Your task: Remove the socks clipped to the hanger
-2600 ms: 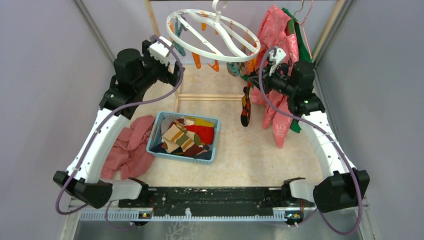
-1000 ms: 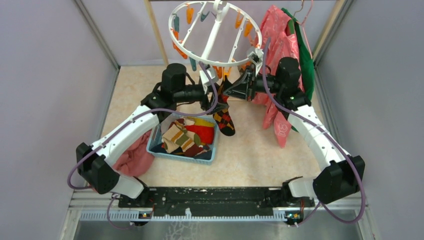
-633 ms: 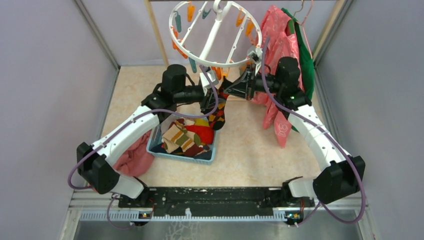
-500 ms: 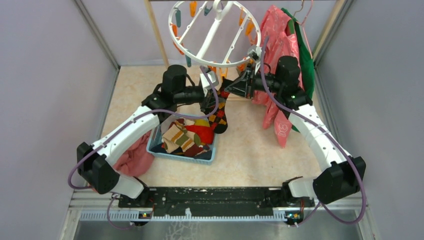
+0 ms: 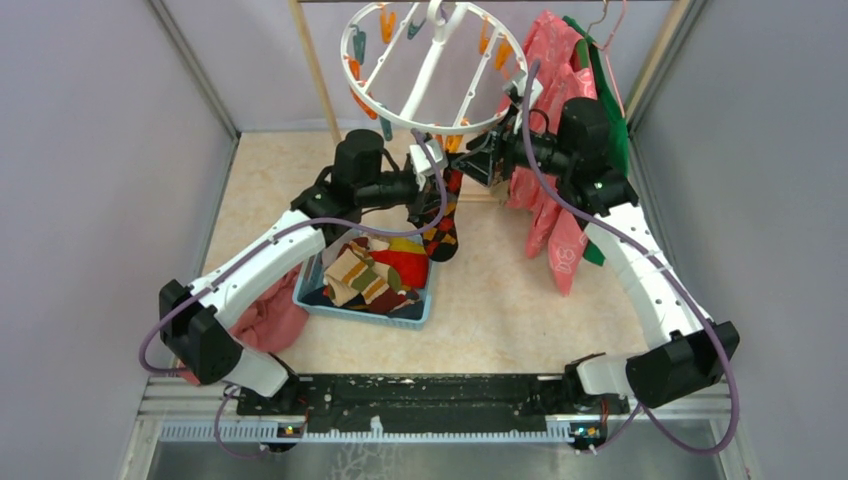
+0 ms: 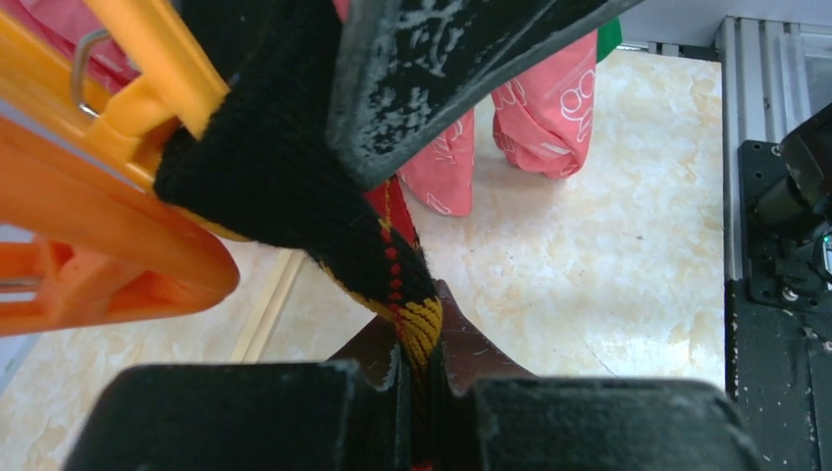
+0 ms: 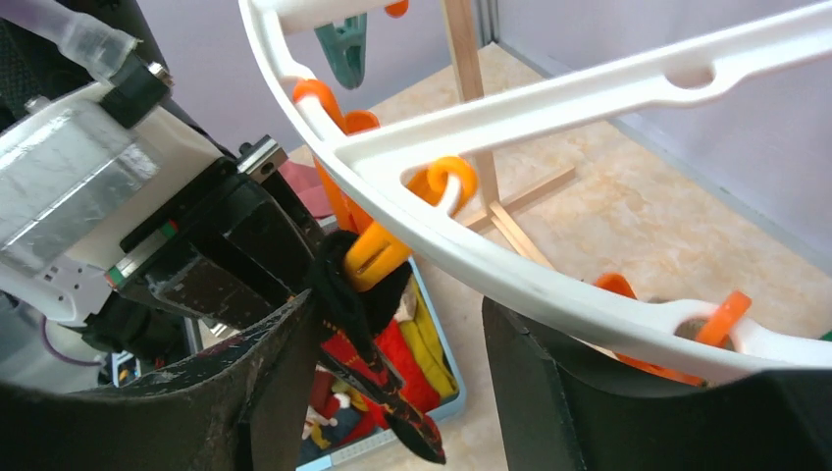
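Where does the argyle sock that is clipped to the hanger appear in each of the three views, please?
Top external: the argyle sock hangs near the centre, just below the hanger.
Left wrist: it fills the upper middle and runs down to the bottom edge.
Right wrist: it dangles lower left of centre.
Shared landmark: the orange clip biting the sock's black cuff, clear in both wrist views, tiny from above.
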Robot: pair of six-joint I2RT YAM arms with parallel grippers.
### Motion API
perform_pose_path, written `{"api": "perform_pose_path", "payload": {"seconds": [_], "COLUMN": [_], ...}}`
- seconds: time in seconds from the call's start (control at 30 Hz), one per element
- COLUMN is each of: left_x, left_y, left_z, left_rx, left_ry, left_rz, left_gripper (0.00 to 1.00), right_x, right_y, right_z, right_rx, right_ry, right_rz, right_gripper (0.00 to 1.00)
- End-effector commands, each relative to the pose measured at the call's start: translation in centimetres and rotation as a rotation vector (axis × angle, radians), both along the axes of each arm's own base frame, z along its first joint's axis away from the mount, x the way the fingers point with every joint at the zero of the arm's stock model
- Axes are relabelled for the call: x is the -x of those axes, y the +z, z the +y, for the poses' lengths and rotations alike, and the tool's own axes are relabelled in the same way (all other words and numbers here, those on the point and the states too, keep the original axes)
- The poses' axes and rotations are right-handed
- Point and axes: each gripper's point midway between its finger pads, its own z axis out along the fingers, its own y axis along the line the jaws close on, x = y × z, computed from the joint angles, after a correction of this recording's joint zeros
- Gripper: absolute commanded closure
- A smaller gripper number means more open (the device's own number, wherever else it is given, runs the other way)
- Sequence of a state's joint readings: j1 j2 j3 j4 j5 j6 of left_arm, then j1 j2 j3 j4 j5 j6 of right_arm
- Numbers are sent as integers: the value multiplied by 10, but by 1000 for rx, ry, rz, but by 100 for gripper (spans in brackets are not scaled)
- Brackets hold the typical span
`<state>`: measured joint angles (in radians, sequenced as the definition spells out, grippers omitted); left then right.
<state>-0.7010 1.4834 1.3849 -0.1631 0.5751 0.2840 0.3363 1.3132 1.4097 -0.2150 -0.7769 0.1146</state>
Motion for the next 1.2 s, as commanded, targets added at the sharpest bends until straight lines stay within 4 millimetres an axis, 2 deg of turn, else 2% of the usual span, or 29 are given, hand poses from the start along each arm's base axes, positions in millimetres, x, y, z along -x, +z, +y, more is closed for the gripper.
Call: {"api": "perform_pose_path", "payload": {"seconds": [0.0, 0.33, 0.5, 0.77, 1.17], "left_x": [-6, 3, 3, -5, -8], "left_y": [11, 8, 4, 6, 5], "left_z": [-5, -6, -5, -8, -16], "left_rx": [16, 24, 18, 0, -64], "left_ry": [46, 10, 12, 82, 183], "left_rz": [15, 30, 33, 48, 7], "left_gripper": [100, 100, 100, 100, 100], "right_x": [2, 5, 5, -14, -24], "right_y": [34, 32, 43, 41, 42], "right_z": [0, 0, -3, -15, -15], "right_rx": [-8, -58, -136, -96, -44], "right_ry": [-22, -19, -7, -140, -195], "right_rz": [-105, -65, -26, -35, -63], "right_gripper": [38, 35, 35, 36, 43]}}
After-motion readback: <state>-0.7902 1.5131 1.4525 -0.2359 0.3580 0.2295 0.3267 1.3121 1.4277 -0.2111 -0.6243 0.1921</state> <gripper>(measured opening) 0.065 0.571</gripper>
